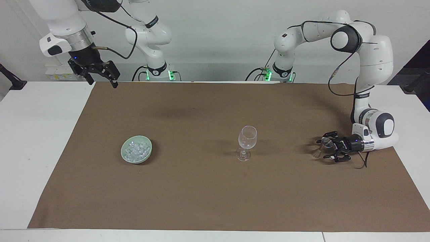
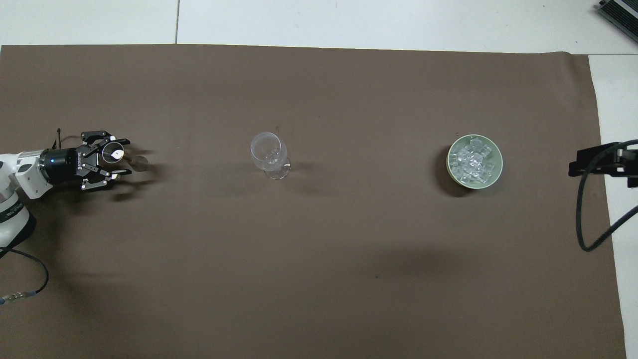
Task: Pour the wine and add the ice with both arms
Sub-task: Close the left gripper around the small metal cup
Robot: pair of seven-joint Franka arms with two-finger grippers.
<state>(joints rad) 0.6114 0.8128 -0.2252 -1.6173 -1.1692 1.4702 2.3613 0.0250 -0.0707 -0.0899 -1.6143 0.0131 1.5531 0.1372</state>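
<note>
1. Surface [image 1: 40,141]: white, carrying a brown mat [image 1: 201,195] that covers most of it, leaving white margins at both arms' ends.
2. Left arm [image 1: 373,60]: bent over and down to the left arm's end of the mat, wrist lying level, low above the mat.
3. Right arm [image 1: 63,23]: waiting, raised above the edge of the mat at the right arm's end, about midway along it.
4. Right gripper [image 1: 100,75]: pointing down, high off the surface. Fingers stand apart with nothing between them.
5. Left gripper [image 1: 327,148]: lying sideways, pointing toward the middle of the mat. Its fingers [image 2: 115,174] sit on either side of a small clear stemmed glass [image 1: 322,145]. They merely bracket the glass and do not clamp it.
6. Wine glass [image 1: 247,143]: clear, stemmed, upright on its foot near the middle of the mat. Well apart from both grippers.
7. Pale green dish [image 1: 147,143]: resting on the mat toward the right arm's end, about as far from the robots' edge as the wine glass.
8. Small clear stemmed glass: standing at the left arm's end of the mat, inside the left gripper's span; its rim shows as a ring in the overhead view [image 2: 110,153].
9. Ice [image 1: 135,151]: a heap of small clear cubes in the pale green dish. All visible cubes are in the dish.
</note>
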